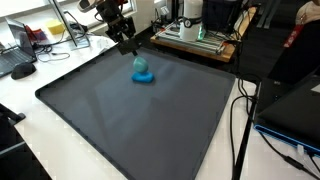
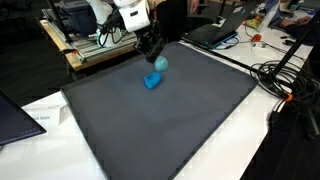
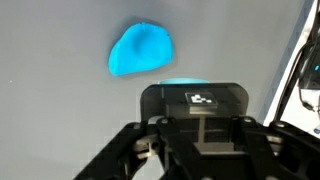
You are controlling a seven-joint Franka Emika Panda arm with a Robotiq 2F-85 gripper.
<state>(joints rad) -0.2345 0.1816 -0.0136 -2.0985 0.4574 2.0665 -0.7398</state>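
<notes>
My gripper (image 3: pixel 198 100) hangs well above the far part of a dark grey mat (image 1: pixel 120 125) and its jaws are partly open. A thin edge of a light blue object (image 3: pixel 180 82) shows just beyond the fingertips, and the rest of it is hidden by the black fingers. In both exterior views this blue piece (image 2: pixel 160 63) sits right at the gripper (image 2: pixel 154 54) tips, well above the mat. A second blue lump (image 3: pixel 140 50) lies on the mat just beyond, also visible under the held piece as a blue lump (image 2: pixel 152 81).
The mat (image 2: pixel 170 130) lies on a white table. A machine on a wooden board (image 1: pixel 195 40) stands behind it. Black cables (image 1: pixel 240 120) run along one side, a laptop (image 2: pixel 215 32) sits past the far edge, and a keyboard (image 1: pixel 12 62) lies at the side.
</notes>
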